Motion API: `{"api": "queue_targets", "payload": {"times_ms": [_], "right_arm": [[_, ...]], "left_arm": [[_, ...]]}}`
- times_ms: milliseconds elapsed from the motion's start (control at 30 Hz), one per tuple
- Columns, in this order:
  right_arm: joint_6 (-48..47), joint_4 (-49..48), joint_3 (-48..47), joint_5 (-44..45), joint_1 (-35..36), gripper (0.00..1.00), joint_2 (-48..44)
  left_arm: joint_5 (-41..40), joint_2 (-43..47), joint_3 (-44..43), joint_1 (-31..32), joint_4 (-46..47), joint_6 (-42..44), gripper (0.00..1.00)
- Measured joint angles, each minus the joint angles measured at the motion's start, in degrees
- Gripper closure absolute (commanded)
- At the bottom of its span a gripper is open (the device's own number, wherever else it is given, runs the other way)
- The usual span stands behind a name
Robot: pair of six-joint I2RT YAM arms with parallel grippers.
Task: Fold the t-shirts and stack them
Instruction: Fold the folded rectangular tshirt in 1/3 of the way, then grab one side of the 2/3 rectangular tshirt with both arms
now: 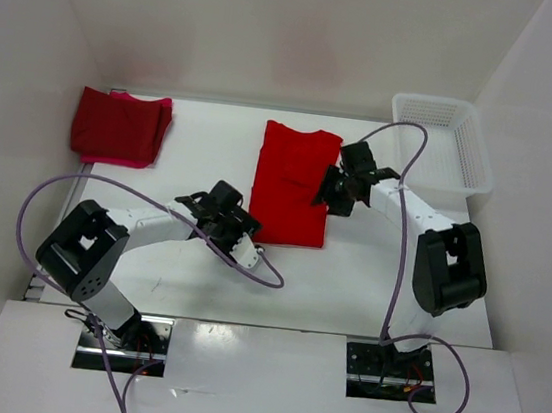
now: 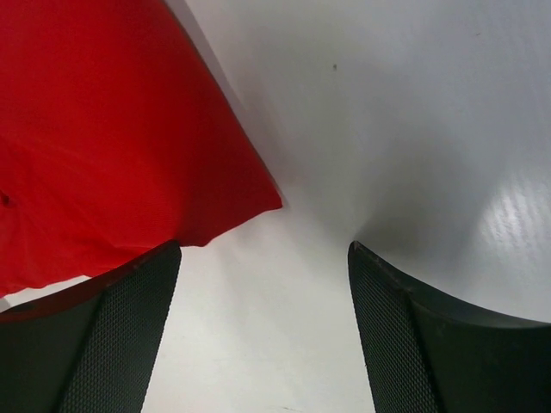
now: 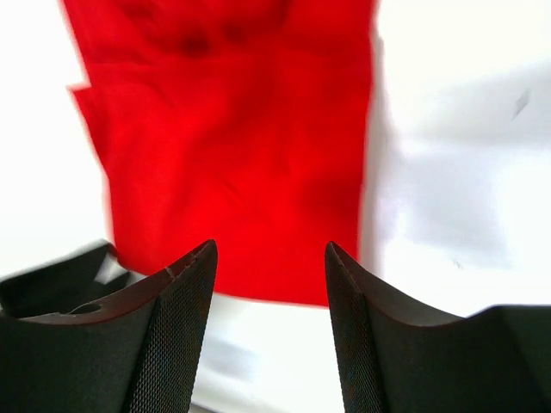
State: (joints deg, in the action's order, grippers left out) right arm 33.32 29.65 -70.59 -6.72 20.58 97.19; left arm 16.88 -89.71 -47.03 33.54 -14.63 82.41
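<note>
A bright red t-shirt [image 1: 292, 183] lies half-folded as a long rectangle in the middle of the table. It shows in the left wrist view [image 2: 103, 146] and the right wrist view [image 3: 232, 138]. A dark maroon t-shirt [image 1: 117, 125] lies folded at the far left on top of a pinkish-crimson one [image 1: 151, 156]. My left gripper [image 1: 243, 231] is open and empty at the bright red shirt's near-left corner [image 2: 263, 202]. My right gripper [image 1: 330, 195] is open and empty above the shirt's right edge.
A white mesh basket [image 1: 443, 141] stands at the back right. White walls close in the table on the left, back and right. Purple cables [image 1: 404, 232] loop from both arms over the table.
</note>
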Motion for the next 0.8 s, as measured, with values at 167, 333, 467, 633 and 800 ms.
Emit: {"api": "queue_targets", "payload": {"times_ms": [167,333,467,633,800], "right_arm": [[1.4,1.4,7.3,-2.2,0.0,0.42,-0.2],[2.0,2.8,9.9,-3.7,0.0,0.42,-0.3],[2.2,3.3,12.5,-4.5,0.0,0.42,-2.0],[2.7,3.4,13.9,-6.3,0.0,0.42,-2.3],[3.3,3.0,14.1,-7.4,0.0,0.44,-2.3]], "left_arm": [[0.2,-0.9,0.0,0.1,2.8,0.2,0.20],[0.4,-1.8,0.0,0.8,4.8,0.7,0.35],[0.3,-2.8,0.1,1.4,6.4,1.9,0.40],[0.3,-3.8,0.1,1.6,8.3,3.2,0.45],[0.3,-4.0,0.1,1.6,7.9,4.5,0.51]]}}
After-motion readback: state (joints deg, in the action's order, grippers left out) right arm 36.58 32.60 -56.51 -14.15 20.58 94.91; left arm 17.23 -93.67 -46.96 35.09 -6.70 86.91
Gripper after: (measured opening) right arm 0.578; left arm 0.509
